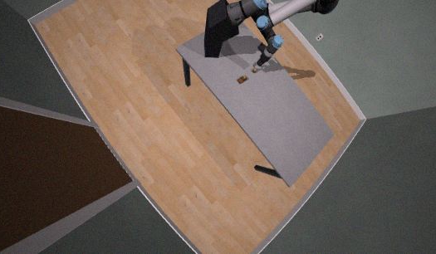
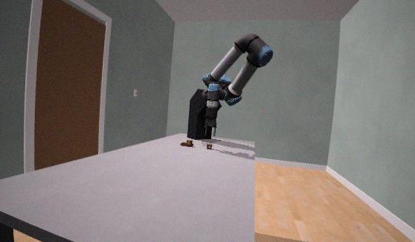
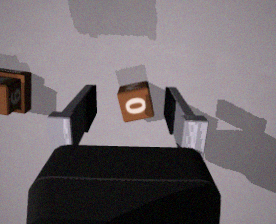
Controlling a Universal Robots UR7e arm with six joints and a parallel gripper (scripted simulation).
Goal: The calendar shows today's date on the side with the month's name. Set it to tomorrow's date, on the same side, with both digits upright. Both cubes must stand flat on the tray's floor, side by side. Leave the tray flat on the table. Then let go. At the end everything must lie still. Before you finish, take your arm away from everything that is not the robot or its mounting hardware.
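A: How far along is it? Looks mid-job to me: one small brown wooden cube with a white 0 (image 1: 254, 70) (image 2: 209, 146) (image 3: 135, 103) sits out on the table, apart from the brown wooden calendar tray (image 1: 240, 81) (image 2: 183, 145) (image 3: 27, 92).

B: And the other one, the brown cube with a white 7 (image 1: 243, 77) (image 2: 189, 142) (image 3: 0, 96)?

A: At the tray, w/ a darker digit on its next side; can't tell from here if it's flat on the tray's floor.

B: Gripper?

A: The black two-finger gripper (image 1: 258, 66) (image 2: 210, 134) (image 3: 130, 100) is wide open, nothing in it, above the table near the 0 cube. That cube looks a bit askew to the fingers, so I'd guess a wrist turn comes first, then a grasp.

B: What's left, approx.?

A: 0 cube into the tray beside the 7, digits upright, tomorrow's date showing, then let go & back off. Can't read today's date or the month, FYI.

B: Surface & room?

A: Plain grey rectangular table (image 1: 282, 120) (image 2: 150, 178) (image 3: 154, 200) under the tray, arm shadows near it. Beyond the table: light wood-plank floor (image 1: 149, 137) (image 2: 300, 198), grey-green walls (image 1: 390, 62) (image 2: 296, 91), brown door (image 1: 46, 178) (image 2: 69, 87).
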